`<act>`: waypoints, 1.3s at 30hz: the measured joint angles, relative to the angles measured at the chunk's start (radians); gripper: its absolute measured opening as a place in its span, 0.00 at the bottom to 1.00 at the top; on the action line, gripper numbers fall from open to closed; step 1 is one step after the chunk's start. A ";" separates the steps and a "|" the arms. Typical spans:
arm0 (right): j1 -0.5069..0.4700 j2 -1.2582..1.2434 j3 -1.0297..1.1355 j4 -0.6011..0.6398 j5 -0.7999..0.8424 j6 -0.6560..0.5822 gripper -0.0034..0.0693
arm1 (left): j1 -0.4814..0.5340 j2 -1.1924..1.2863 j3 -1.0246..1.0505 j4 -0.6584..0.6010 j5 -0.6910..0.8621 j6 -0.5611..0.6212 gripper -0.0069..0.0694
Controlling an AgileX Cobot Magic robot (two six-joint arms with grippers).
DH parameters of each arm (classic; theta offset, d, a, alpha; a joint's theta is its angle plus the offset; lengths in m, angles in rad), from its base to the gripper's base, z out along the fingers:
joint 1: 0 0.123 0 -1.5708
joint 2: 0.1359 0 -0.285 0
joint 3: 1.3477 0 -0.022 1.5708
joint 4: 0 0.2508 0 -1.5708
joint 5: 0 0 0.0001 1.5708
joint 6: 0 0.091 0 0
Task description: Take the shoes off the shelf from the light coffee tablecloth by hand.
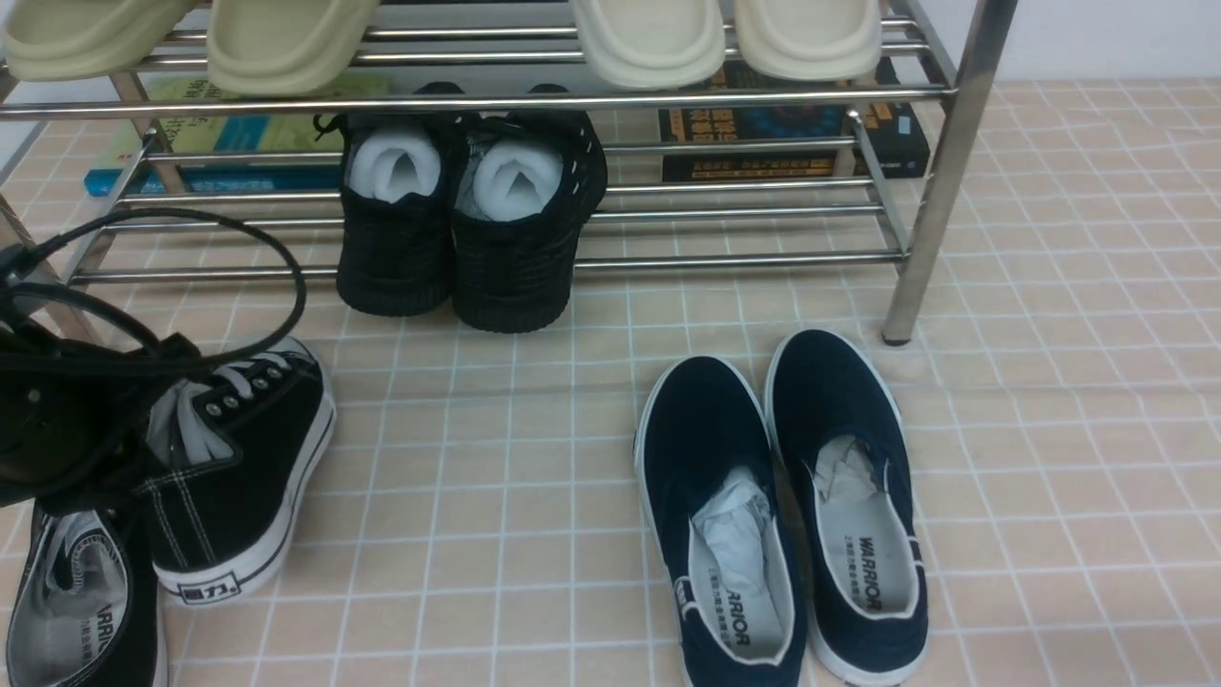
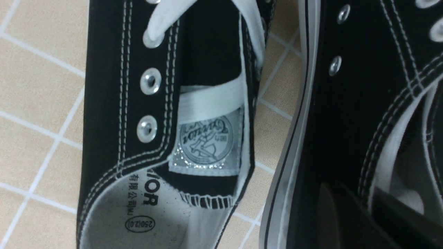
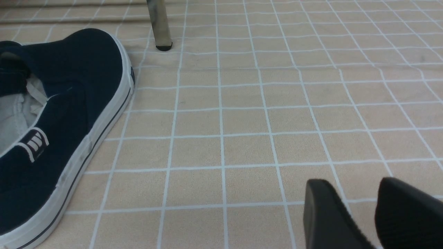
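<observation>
I'm pinching one black canvas sneaker (image 1: 253, 477) by its collar with my left claw (image 2: 344, 195), probably for setting it beside its mate (image 1: 138, 611) on the tiled-print tablecloth (image 1: 458, 496). My right claw (image 3: 346, 185) is waiting, fingers apart. My left arm (image 1: 57, 420) is hiding the mate's toe; the frame is cropping its heel. I can't tell whether the held sole is touching down.

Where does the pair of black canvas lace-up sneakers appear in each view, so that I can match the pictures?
Front view: black canvas lace-up sneakers, lower left, partly behind the left arm.
Left wrist view: both sneakers in close-up, side by side, cut off by the frame.
Right wrist view: not in it.
Shared landmark: the white-gridded light beige cloth, visible in all three.
</observation>
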 joint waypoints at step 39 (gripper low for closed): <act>0.000 0.000 0.000 0.000 0.000 0.000 0.38 | 0.000 -0.807 0.248 -0.258 0.247 0.789 0.09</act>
